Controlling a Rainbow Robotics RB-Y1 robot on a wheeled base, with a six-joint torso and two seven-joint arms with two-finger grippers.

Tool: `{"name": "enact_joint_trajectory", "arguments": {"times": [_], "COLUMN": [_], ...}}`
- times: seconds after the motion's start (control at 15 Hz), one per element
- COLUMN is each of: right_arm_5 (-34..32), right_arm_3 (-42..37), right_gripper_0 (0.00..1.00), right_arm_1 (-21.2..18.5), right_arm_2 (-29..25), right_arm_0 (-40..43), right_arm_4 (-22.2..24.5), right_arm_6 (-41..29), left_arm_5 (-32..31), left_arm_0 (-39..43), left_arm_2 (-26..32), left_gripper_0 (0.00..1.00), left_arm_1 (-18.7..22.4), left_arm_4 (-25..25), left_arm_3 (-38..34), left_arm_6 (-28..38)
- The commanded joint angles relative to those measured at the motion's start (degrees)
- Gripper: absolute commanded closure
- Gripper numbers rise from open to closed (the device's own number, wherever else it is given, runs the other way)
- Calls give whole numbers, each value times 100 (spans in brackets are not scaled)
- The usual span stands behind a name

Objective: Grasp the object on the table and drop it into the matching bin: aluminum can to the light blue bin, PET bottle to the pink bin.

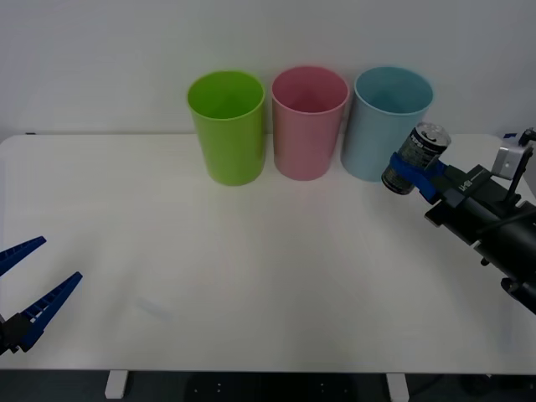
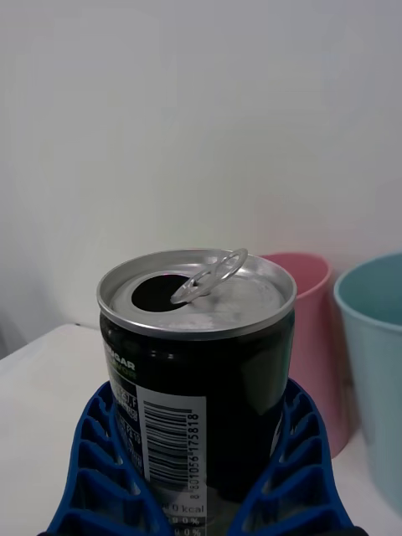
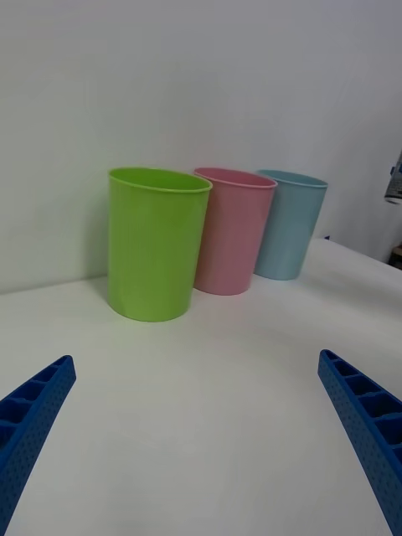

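Jaws of right gripper [image 1: 412,174] clamped on aluminum can [image 1: 416,157], lifted beside light blue bin [image 1: 387,126]: centre over rim before releasing. Left gripper [image 1: 27,289] idle, spread wide.

Three bins stand in a row at the table's [image 1: 251,276] far edge; the can [image 1: 417,157] hangs just right of the rightmost bin [image 1: 387,121].

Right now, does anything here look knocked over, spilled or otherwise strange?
Nothing spilled or toppled. The three bins stand upright in a row. The aluminum can is already opened, its tab raised, and leans tilted in the right end effector beside the light blue bin. The left end effector waits open.
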Motion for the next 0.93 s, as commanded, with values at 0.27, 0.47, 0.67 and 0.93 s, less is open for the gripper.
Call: {"name": "enact_joint_trajectory", "arguments": {"times": [0.27,0.47,0.67,0.93], "right_arm_5": [740,749,678,643], "right_arm_3": [-62,264,870,1696], "right_gripper_0": [100,100,100,100], "right_arm_1": [-323,-419,-463,-463], "right_arm_2": [-54,-116,-116,-142], "right_arm_0": [-583,-1031,-1585,-2323], "right_arm_4": [413,580,747,1098], "right_arm_6": [44,62,71,79], "left_arm_5": [0,0,0,0], "left_arm_0": [0,0,0,0], "left_arm_2": [0,0,0,0], "left_gripper_0": [0,0,0,0], "left_arm_1": [0,0,0,0], "left_arm_4": [0,0,0,0], "left_arm_3": [0,0,0,0], "left_arm_6": [0,0,0,0]}}
